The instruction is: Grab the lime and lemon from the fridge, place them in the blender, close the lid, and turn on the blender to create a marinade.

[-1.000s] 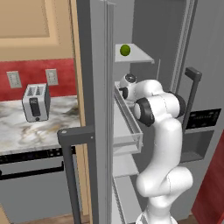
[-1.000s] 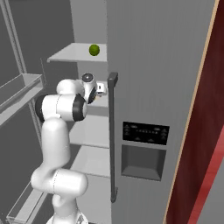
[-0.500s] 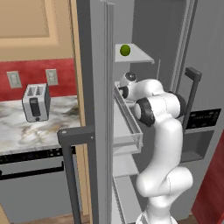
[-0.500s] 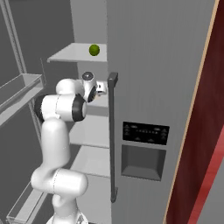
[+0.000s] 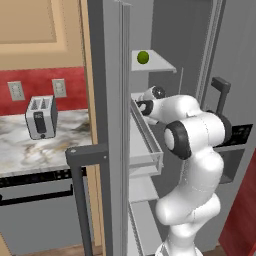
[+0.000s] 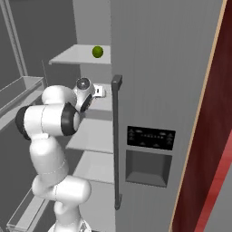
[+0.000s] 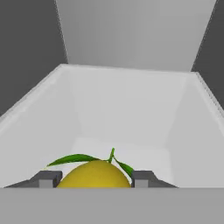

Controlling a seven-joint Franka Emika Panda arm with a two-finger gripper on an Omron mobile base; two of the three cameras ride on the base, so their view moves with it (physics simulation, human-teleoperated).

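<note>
In the hand view a yellow lemon [image 7: 93,175] with green leaves lies on the pale floor of a fridge shelf, and my gripper [image 7: 94,180] is shut on it, one dark fingertip [image 7: 47,179] on each side. The hand [image 5: 148,103] reaches into the open fridge [image 5: 112,75] at middle-shelf height, also seen from the right [image 6: 95,92]. The green lime [image 5: 143,57] sits alone on the shelf above the hand, likewise in the right base view [image 6: 97,51].
The open door's clear bin [image 5: 150,150] juts out just left of my arm. The shut door [image 6: 158,68] with its dark bar handle [image 6: 117,136] stands right of the hand. A silver toaster [image 5: 40,117] is on the marble counter [image 5: 20,155].
The fingers have come together onto the lemon. The arm's elbow has moved lower and sideways, but the base views have hardly shifted; the lime has stayed put.
</note>
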